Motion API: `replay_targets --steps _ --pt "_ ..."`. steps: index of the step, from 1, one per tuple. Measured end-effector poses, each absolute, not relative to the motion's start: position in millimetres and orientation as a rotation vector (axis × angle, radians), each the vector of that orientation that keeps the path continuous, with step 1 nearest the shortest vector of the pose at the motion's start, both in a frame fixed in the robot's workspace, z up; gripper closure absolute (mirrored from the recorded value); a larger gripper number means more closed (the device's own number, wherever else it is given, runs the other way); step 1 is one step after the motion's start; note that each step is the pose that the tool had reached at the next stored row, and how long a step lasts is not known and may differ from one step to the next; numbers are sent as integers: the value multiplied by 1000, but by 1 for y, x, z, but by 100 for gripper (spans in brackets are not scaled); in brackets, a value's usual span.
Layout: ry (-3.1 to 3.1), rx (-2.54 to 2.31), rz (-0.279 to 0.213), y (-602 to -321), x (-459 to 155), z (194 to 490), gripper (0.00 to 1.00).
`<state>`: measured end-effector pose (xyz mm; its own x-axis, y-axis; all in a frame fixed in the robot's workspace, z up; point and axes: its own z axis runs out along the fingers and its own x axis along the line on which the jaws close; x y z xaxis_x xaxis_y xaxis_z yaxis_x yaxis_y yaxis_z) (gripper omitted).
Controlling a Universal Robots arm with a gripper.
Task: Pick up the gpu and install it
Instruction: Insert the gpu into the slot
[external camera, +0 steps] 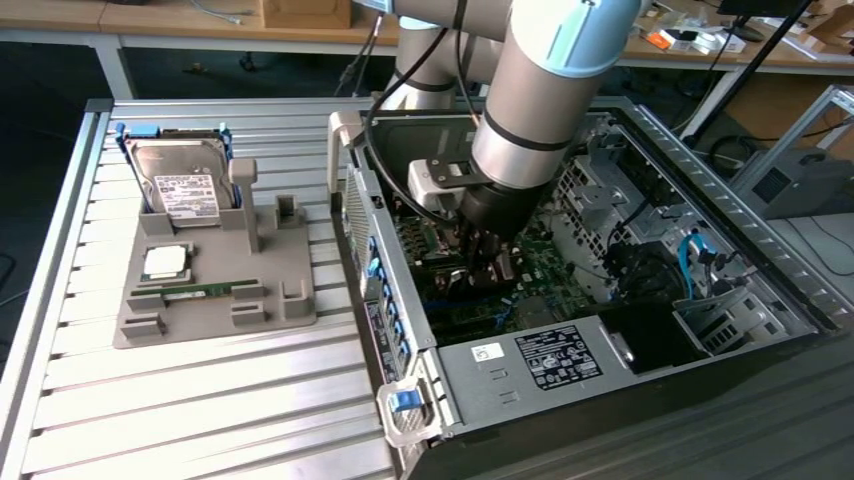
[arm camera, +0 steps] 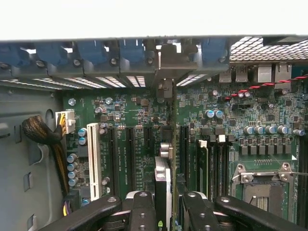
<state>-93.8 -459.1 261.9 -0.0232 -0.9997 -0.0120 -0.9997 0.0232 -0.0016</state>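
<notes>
The gpu (arm camera: 162, 192) is held edge-on between the gripper (arm camera: 163, 211) fingers, directly above the motherboard (arm camera: 130, 110), its long axis parallel to the slots (arm camera: 131, 154).

A grey holder (external camera: 220, 300) lies on the slatted counter (external camera: 200, 400), toward the exterior view's left. A hard drive (external camera: 184, 187) stands tilted at its far end, a CPU (external camera: 166, 262) lies flat in the middle, and a RAM stick (external camera: 210, 291) lies just beside that. An open PC case (external camera: 747, 290) sits next to the holder, its green motherboard (arm camera: 139, 125) bare, with a white slot (arm camera: 93, 161), black slots (arm camera: 130, 156), an empty CPU socket (arm camera: 262, 185) and a braided cable (arm camera: 41, 134).
</notes>
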Motion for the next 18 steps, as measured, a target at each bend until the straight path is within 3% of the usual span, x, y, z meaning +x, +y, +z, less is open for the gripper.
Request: replay_targets --steps 18 --pt "2240 -2189 11 -459 -94 257 73"
